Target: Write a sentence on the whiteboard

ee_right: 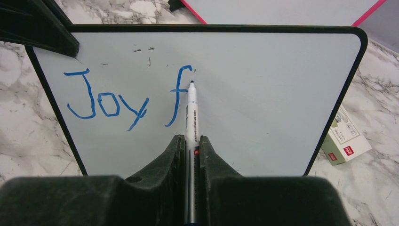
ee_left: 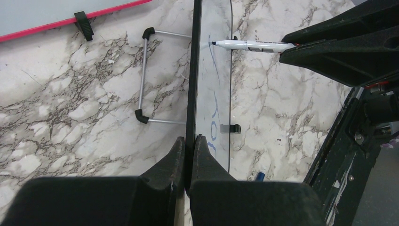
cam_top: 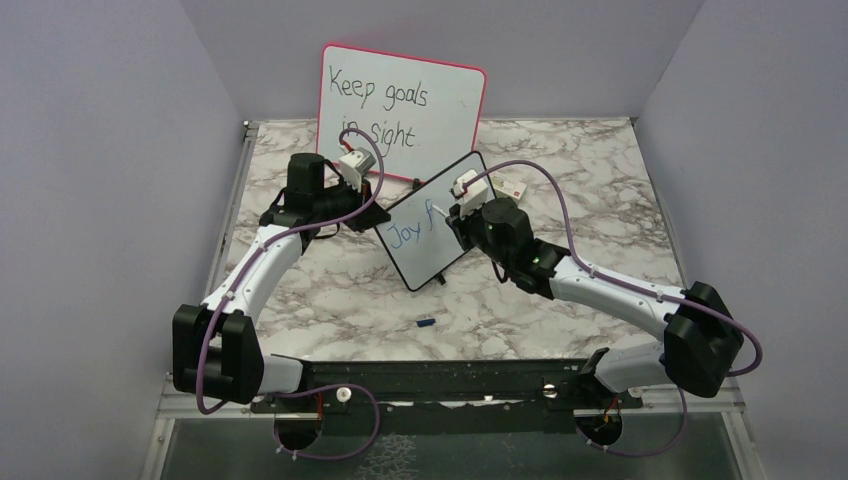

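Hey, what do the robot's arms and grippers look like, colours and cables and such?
The left arm and right arm have white links, bulky black joints and a purple cable looped along each. A green light glows on the right arm. The left gripper and right gripper have matte black, wedge-shaped fingers.

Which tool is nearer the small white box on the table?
Right. The right tool, holding the marker, faces the whiteboard with the box just off to its side; the left tool clamps the whiteboard's opposite edge.
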Controlling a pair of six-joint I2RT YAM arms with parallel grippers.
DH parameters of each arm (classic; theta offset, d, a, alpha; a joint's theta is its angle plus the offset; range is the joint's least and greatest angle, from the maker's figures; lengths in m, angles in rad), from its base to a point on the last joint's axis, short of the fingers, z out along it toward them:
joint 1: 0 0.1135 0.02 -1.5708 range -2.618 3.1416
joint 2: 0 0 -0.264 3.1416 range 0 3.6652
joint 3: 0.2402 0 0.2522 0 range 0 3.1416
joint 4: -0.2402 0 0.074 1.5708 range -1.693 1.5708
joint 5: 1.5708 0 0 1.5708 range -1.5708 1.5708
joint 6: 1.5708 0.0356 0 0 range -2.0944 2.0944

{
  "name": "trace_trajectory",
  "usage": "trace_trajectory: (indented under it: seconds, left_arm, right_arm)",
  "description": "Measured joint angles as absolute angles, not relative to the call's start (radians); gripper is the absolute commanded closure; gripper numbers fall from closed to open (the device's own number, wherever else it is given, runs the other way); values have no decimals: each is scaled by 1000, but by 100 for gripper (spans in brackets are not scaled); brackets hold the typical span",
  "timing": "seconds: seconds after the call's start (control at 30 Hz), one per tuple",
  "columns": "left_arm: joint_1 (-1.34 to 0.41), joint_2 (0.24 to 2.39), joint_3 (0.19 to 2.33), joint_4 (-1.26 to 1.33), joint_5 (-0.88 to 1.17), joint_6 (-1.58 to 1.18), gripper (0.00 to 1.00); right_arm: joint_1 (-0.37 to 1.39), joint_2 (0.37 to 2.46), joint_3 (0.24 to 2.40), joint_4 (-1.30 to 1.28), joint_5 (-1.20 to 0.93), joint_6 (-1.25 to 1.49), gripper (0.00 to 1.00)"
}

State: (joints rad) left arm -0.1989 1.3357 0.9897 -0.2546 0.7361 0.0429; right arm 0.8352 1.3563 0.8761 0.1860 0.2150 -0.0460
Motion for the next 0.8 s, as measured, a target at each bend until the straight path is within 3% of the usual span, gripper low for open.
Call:
trace_trajectory:
  seconds: [0.8]
  left_arm:
    - [-199, 1336, 990, -255, 736, 43, 100]
  right_arm:
    - [835, 1332, 856, 176, 215, -46, 100]
